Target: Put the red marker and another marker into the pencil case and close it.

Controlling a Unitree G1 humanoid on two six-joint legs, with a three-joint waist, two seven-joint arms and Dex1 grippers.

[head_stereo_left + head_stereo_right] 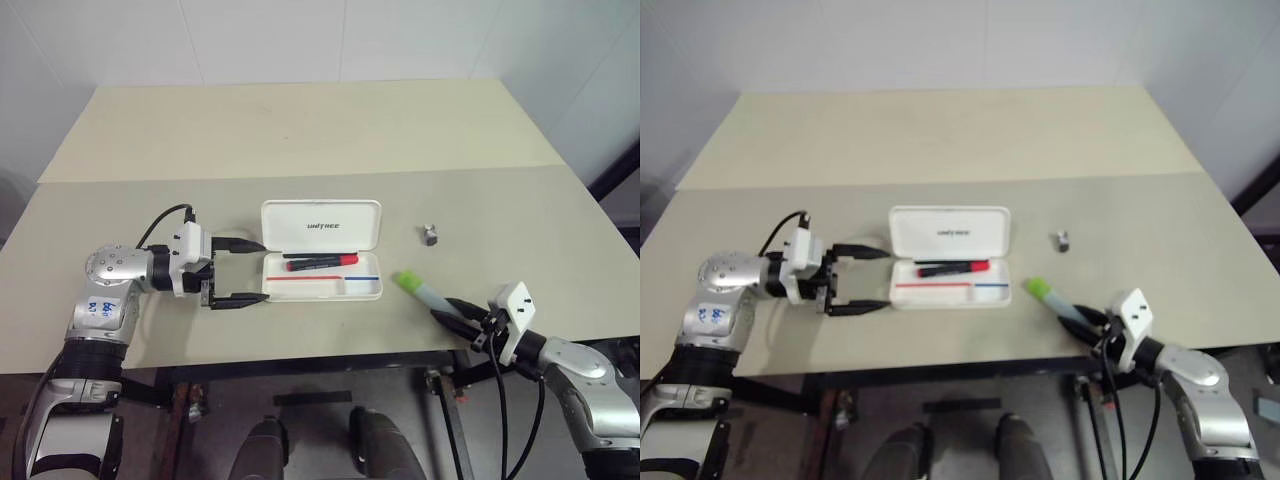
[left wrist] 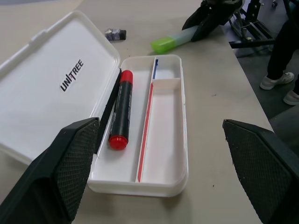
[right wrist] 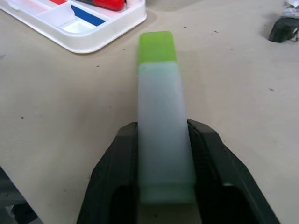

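Observation:
The white pencil case (image 1: 320, 228) lies open in the middle of the table, lid back. The red marker (image 1: 322, 261) rests in its tray along the hinge side, also clear in the left wrist view (image 2: 121, 109). My left gripper (image 1: 262, 271) hovers open at the case's left end, one finger (image 2: 65, 172) on each side of the tray, holding nothing. Right of the case, near the front edge, the other marker (image 1: 420, 288), with its light-green cap, lies on the table. My right gripper (image 1: 445, 312) is shut on its pale barrel (image 3: 161, 140), cap pointing toward the case.
A small grey metal clip (image 1: 429, 235) lies on the table to the right of the case lid. A thin red-and-blue line (image 1: 320, 278) runs along the tray's divider. A person's leg and shoe (image 2: 280, 70) stand on the floor beyond the table's right side.

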